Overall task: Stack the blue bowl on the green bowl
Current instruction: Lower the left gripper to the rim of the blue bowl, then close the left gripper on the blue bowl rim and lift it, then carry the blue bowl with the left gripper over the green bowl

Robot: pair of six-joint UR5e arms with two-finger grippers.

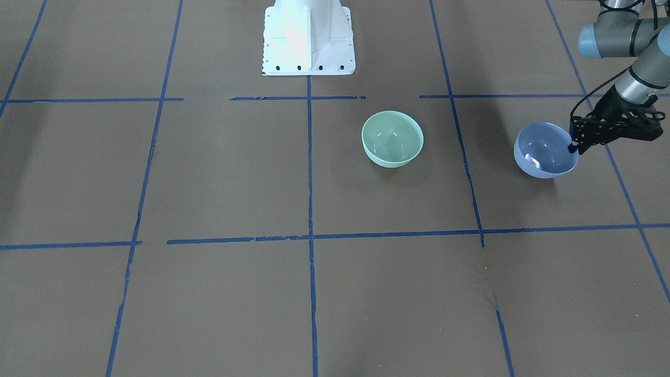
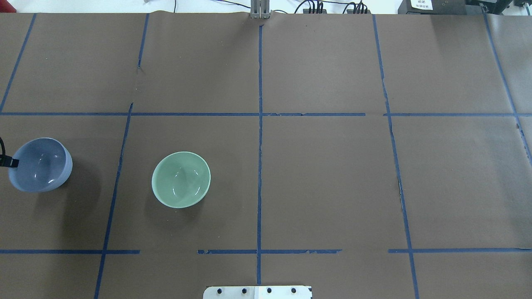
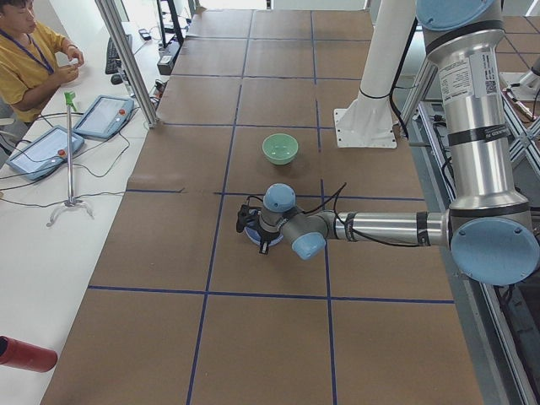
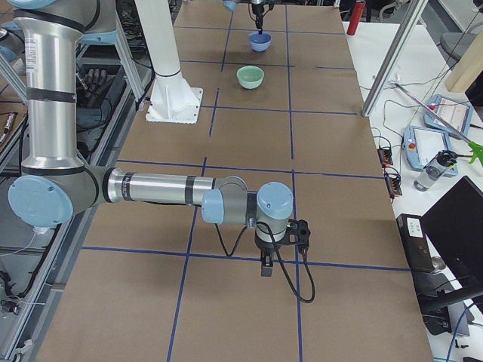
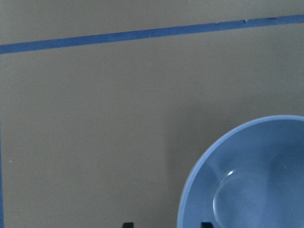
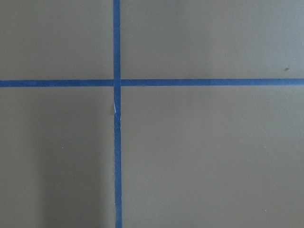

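Periwinkle and glossy, the blue bowl [image 2: 41,166] sits on the desk [image 2: 332,187] at the overhead view's far left. The left gripper [image 1: 574,144] holds its jaws apart astride the rim, likely to pinch the wall. To its right stands the green bowl [image 2: 181,179], mouth up to receive it. The right gripper [image 4: 281,240] holds its jaws wide open.

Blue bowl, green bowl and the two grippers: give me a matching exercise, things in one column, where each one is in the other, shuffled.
Things:
1. blue bowl
2. green bowl
3. left gripper
4. right gripper

Places:
A. above a tape crossing, far from both bowls
B. standing alone, with no gripper near it
C. astride a bowl's rim, one finger inside and one outside
D. the bowl farther toward the robot's left

Pairs: 1-D, 2-B, 3-C, 4-A
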